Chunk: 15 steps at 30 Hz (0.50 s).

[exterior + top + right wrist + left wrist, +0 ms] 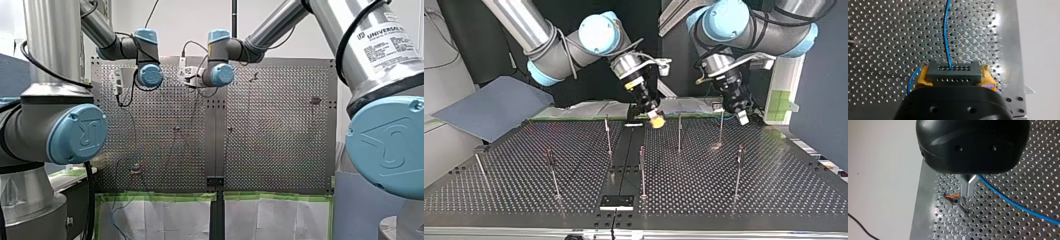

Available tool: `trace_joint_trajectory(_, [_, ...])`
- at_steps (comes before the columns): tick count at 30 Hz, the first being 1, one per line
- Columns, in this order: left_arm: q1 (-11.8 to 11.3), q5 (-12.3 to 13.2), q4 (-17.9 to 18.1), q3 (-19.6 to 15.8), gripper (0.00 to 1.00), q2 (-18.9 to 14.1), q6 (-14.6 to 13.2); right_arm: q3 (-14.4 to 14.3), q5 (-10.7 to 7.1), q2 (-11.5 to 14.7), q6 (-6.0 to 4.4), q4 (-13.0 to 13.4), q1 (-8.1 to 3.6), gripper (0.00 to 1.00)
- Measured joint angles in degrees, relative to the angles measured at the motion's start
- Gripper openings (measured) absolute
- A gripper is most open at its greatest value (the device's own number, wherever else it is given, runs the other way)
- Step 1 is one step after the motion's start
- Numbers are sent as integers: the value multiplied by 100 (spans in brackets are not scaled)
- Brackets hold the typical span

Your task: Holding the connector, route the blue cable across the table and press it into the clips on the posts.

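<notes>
Right tool (954, 76) clamping connector (953, 71), blue cable (946, 32) cut off at view's edge

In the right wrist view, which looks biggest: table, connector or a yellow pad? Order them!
Biggest to smallest: table, connector, yellow pad. The pad is partly hidden, so only its visible part counts.

Front camera: my left arm (142, 52) and my right arm (225, 50), silver tubes with pale blue joint caps, both reach to the far edge of the perforated steel table (280, 145), wrists near each other. Several thin metal posts (176, 130) stand scattered across the plate. White sheets edged in green tape (165, 212) line the near edge.
</notes>
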State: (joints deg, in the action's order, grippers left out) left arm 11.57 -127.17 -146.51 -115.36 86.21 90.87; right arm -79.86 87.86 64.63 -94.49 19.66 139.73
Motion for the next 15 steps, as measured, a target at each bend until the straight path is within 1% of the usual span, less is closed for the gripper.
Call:
trace_joint_trajectory(3, [-67, 160, -18, 135, 0, 146, 19, 135, -8, -109, -12, -45, -3, 0])
trace_joint_trajectory(6, [-125, 312, -18, 222, 0, 253, 50, 273, -12, -193, -63, -90, -19, 0])
trace_joint_trajectory(9, [-182, 420, -16, 280, 0, 293, 84, 408, -13, -291, -103, -147, -24, 0])
trace_joint_trajectory(15, [-323, 516, -66, 384, 0, 305, 104, 720, -60, -525, -122, -245, 9, 0])
